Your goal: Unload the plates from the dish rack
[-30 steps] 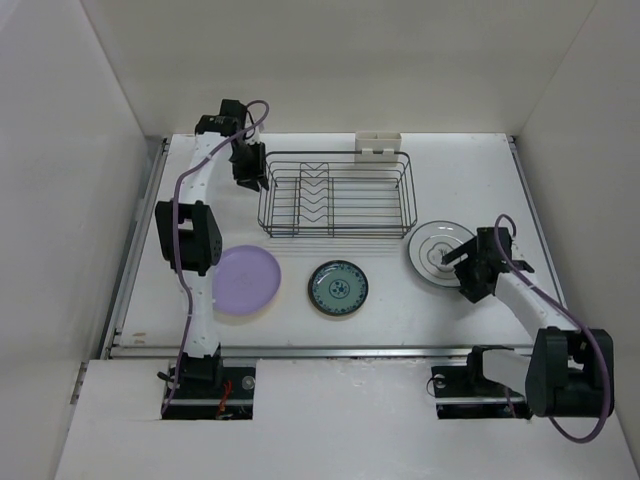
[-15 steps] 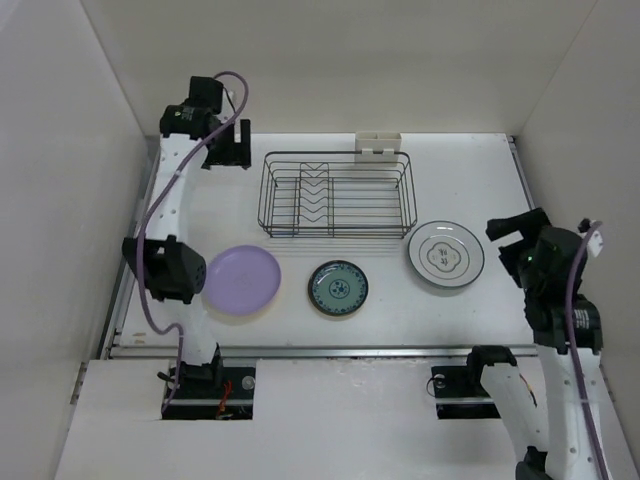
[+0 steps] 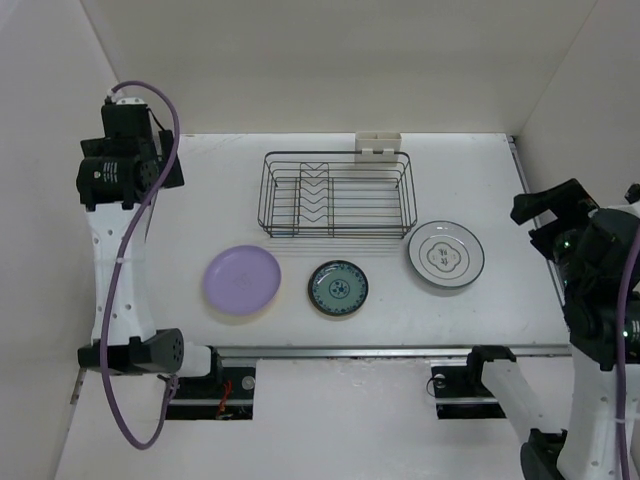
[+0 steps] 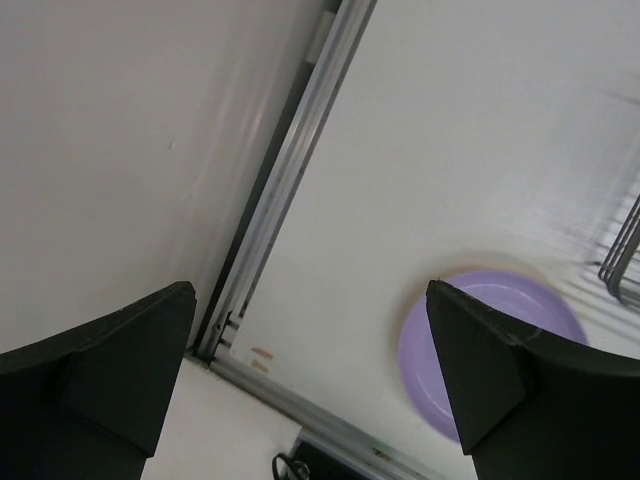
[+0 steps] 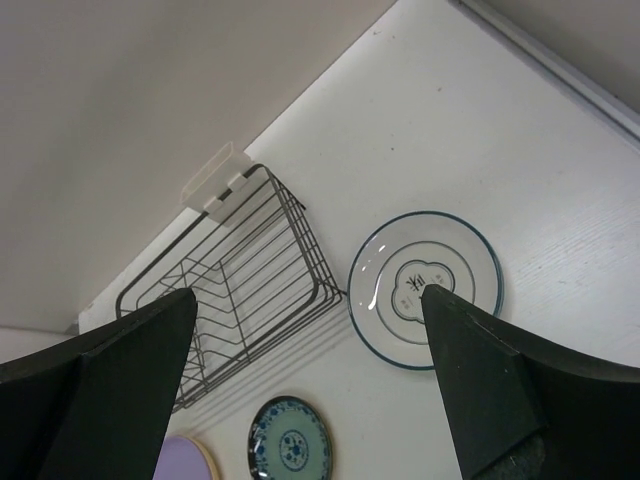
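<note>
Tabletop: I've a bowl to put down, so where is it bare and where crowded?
Bare table lies left of the dish rack, behind the lavender plate, and to the rack's right, behind the white plate. Crowded: the front row, where the teal plate sits between those two with narrow gaps.

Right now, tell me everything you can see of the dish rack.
The dish rack is a rectangular basket of dark wire with upright divider prongs in its left half. It is empty. A white plastic holder is clipped to its far rim. It sits level on the white table. A white plate with a dark rim lies just off its near right corner.
</note>
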{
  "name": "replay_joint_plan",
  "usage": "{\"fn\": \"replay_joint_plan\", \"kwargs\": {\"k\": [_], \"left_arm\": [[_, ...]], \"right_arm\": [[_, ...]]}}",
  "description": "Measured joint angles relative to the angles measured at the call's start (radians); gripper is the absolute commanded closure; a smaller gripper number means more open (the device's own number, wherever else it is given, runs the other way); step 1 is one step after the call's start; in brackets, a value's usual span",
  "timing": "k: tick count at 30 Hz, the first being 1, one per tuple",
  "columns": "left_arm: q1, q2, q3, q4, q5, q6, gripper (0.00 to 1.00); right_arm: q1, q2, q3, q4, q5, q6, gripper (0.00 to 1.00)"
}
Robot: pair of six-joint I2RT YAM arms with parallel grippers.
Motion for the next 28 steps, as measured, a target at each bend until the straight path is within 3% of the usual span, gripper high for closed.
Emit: {"fn": "replay_joint_plan", "kwargs": {"k": [7, 28], "left_arm": [[-0.002, -0.100, -0.116, -0.023, -0.016, 0.001, 0.00], [-0.002, -0.221, -0.212, -0.033, 0.046, 0.005, 0.00]], "right_arm": [[0.000, -0.087, 0.070, -0.056, 0.025, -0.071, 0.00], [0.000, -0.230, 0.096, -0.201, 0.000, -0.103, 0.00]]}}
